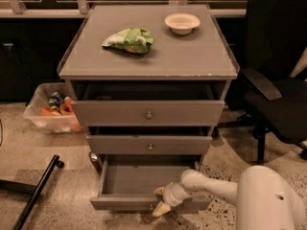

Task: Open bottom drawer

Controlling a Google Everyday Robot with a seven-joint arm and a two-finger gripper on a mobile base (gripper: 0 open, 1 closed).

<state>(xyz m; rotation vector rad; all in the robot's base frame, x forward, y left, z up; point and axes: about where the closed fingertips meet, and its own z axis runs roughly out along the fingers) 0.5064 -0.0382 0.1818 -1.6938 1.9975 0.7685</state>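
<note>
While the bottom drawer [136, 180] sits pulled out, the gripper [160, 200] opens its jaws at its front.

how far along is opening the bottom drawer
Mostly done: the slim grey bottom drawer stands pulled well out, its plain grey inside showing. In hand: the cream gripper sits at the drawer's front edge, near its centre. Left: perhaps a last short pull, then withdrawing the gripper.
</note>
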